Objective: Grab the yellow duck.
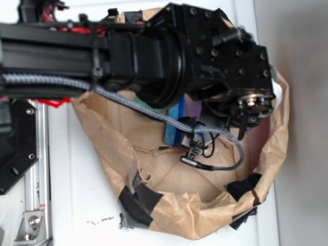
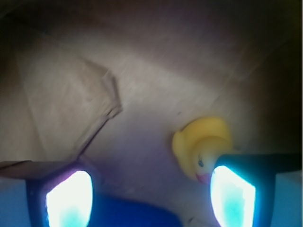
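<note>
1. A crumpled brown paper bag (image 1: pixel 169 205) lies on the white tabletop (image 1: pixel 77 195), its rim patched with black tape (image 1: pixel 136 197); the black arm (image 1: pixel 128 51) reaches over it so that the tool (image 1: pixel 245 123) sits inside the bag's walls.
2. In the exterior view a blue sponge (image 1: pixel 173 128) lies on the bag floor just beside the arm's body, partly hidden by it, and a grey braided cable (image 1: pixel 154 114) loops down across the bag's interior.
3. In the wrist view a blue shape, probably that sponge, lies low between the two fingers (image 2: pixel 232 196), and a creased paper fold (image 2: pixel 102 101) rises ahead of the left-hand finger.
4. The tool (image 2: pixel 150 196) is spread wide, both fingers well apart, holding nothing.
5. The yellow duck (image 2: pixel 203 146) sits on the paper floor just ahead of the right-hand finger, its beak right at that finger's tip; I cannot tell whether they touch.
6. The duck is at the right edge of the gap.
7. Count: one duck, one sponge, one bag.
</note>
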### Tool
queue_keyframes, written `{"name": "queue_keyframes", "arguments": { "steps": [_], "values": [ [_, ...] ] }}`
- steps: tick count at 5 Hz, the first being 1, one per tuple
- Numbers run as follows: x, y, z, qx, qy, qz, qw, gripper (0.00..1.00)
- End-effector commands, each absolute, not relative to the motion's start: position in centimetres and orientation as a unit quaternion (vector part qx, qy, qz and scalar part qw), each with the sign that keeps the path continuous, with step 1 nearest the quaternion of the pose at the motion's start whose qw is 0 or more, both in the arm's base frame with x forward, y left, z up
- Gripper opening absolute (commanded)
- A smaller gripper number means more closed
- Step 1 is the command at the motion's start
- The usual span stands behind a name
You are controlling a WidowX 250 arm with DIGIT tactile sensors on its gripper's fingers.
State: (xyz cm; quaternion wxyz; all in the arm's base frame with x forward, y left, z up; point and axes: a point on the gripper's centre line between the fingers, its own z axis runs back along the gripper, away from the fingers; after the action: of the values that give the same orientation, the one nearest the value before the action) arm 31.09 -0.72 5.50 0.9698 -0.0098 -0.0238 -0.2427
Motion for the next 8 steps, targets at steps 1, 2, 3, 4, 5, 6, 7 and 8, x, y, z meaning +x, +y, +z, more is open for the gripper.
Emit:
{"name": "queue_keyframes", "arguments": {
  "steps": [1, 2, 3, 4, 5, 6, 7, 8],
  "values": [
    [32.2, -0.5, 7.5, 0.002, -0.066, -0.244, 0.967, 1.0],
    [32.5, -0.7, 5.5, -0.004, -0.035, -0.253, 0.967, 1.0],
    [32.6, -1.0, 1.8, -0.045, 0.028, -0.268, 0.962, 1.0],
    [32.6, -1.5, 1.9, -0.037, 0.032, -0.28, 0.959, 1.0],
    [32.5, -1.4, 2.4, -0.033, 0.022, -0.282, 0.959, 0.65],
    [32.0, -1.9, 3.2, 0.001, 0.012, -0.284, 0.959, 0.0],
    [31.5, -2.2, 3.4, 0.017, 0.018, -0.26, 0.965, 0.0],
    [30.9, -2.5, 4.5, 0.022, 0.007, -0.231, 0.973, 0.0]
  ]
}}
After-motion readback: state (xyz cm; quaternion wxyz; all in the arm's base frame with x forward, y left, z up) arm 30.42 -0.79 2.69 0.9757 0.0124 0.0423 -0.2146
